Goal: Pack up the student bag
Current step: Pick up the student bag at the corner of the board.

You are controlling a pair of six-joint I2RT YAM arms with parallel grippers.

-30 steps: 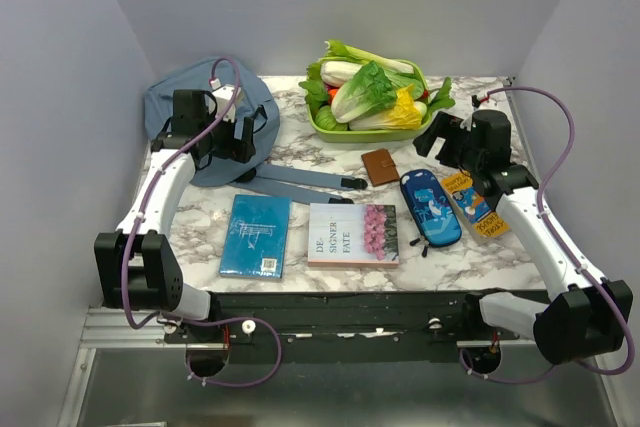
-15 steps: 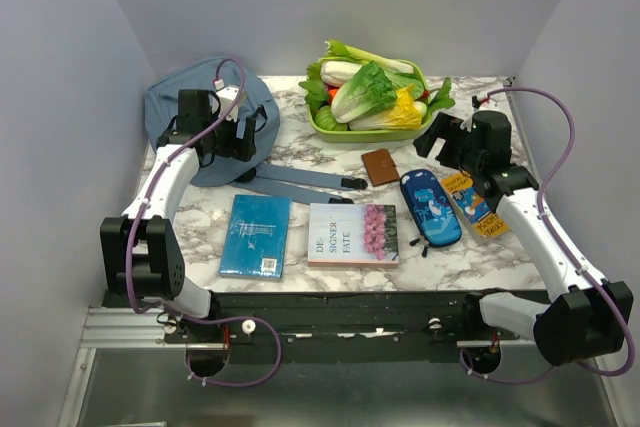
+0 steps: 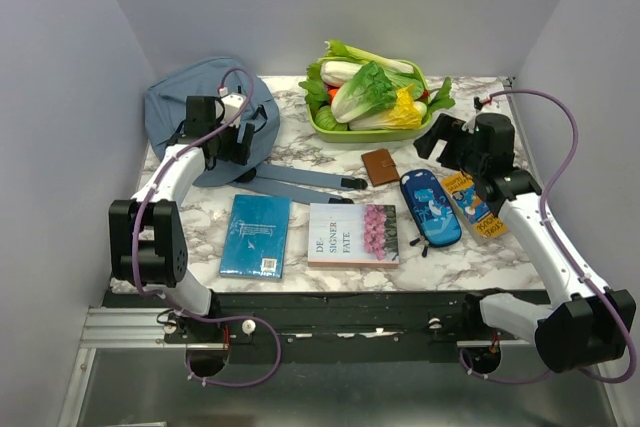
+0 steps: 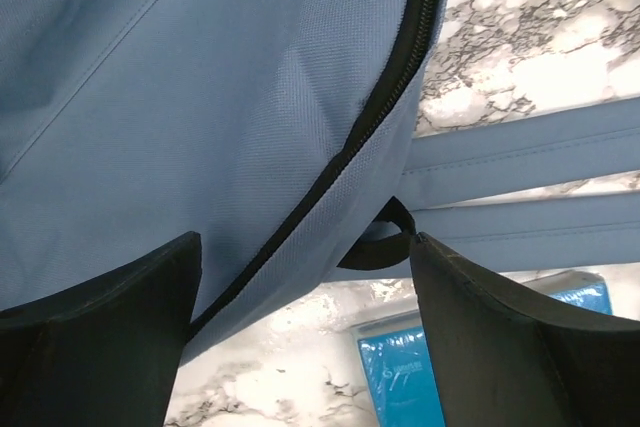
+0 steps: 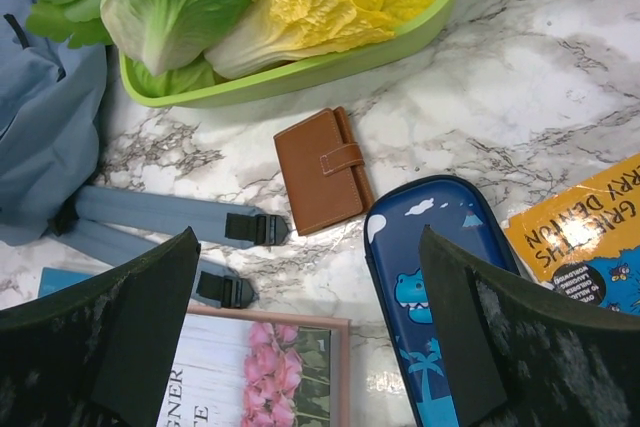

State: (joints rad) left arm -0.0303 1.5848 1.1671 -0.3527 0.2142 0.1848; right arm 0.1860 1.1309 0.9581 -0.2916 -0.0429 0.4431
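The student bag (image 3: 185, 97), a rounded grey-blue backpack, lies at the table's back left, its two flat straps (image 3: 300, 181) trailing right toward the middle. My left gripper (image 3: 243, 139) hangs over the bag's right edge. In the left wrist view its jaws stand wide open (image 4: 305, 332) around the bag's lower edge (image 4: 200, 97), the black zipper line (image 4: 350, 157) and a small black loop (image 4: 385, 247), gripping nothing. My right gripper (image 3: 438, 137) is open and empty at the right, above the marble between the straps' black ends (image 5: 240, 229) and the pencil case (image 5: 440, 287).
A teal book (image 3: 256, 235) and a pink-flower book (image 3: 353, 234) lie near the front edge. A brown wallet (image 3: 380, 166), a blue cartoon pencil case (image 3: 430, 207) and a yellow book (image 3: 475, 202) lie right of centre. A green tray (image 3: 340, 134) of leafy vegetables stands at the back.
My left arm has shifted a little to the right and back over the bag's edge, and its jaws have narrowed very slightly. The right arm has barely moved.
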